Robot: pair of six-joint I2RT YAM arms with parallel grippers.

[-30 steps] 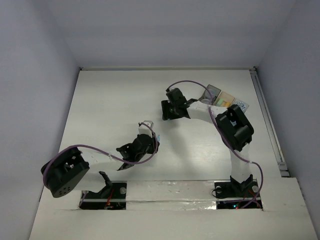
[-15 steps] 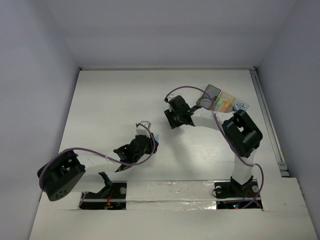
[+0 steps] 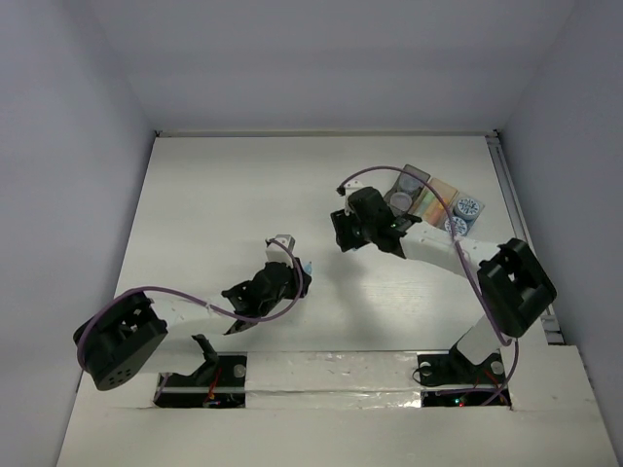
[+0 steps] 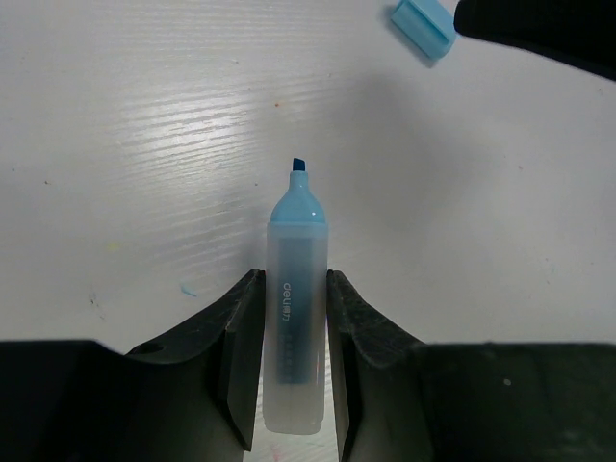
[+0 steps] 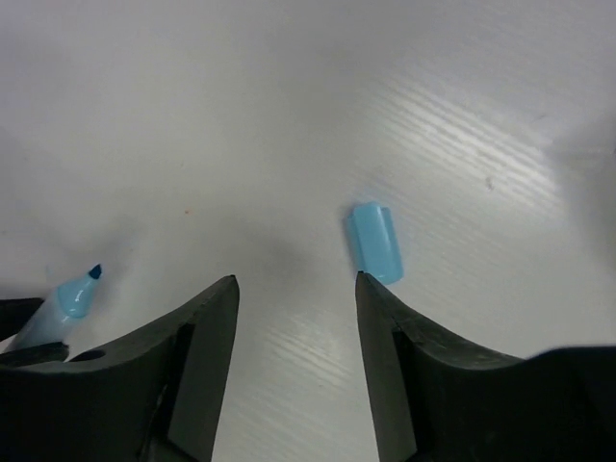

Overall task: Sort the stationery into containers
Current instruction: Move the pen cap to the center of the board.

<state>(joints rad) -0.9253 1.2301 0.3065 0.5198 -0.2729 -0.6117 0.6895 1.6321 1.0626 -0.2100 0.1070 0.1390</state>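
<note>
My left gripper (image 4: 293, 279) is shut on an uncapped blue highlighter (image 4: 295, 318), tip pointing forward, low over the table; it also shows in the top view (image 3: 284, 282). The highlighter's light blue cap (image 5: 374, 243) lies on the table just beyond my right gripper's right fingertip. My right gripper (image 5: 295, 279) is open and empty above the table, left of the containers (image 3: 433, 199). The bins are dark grey (image 3: 411, 181), tan-orange (image 3: 438, 197) and clear (image 3: 467, 208). Rolls with blue-and-white tops (image 3: 468, 206) sit in the clear bin. The capsule pieces are too small to pick out.
The highlighter's cap lies on the table just beyond my left gripper. The highlighter tip (image 5: 75, 292) shows at the lower left of the right wrist view. The cap also shows in the left wrist view (image 4: 423, 26). A rail (image 3: 521, 233) runs along the table's right edge.
My right arm's elbow has swung right and toward the near edge, uncovering the bins; its gripper shifted a little to the right. My left gripper stays shut on the highlighter.
</note>
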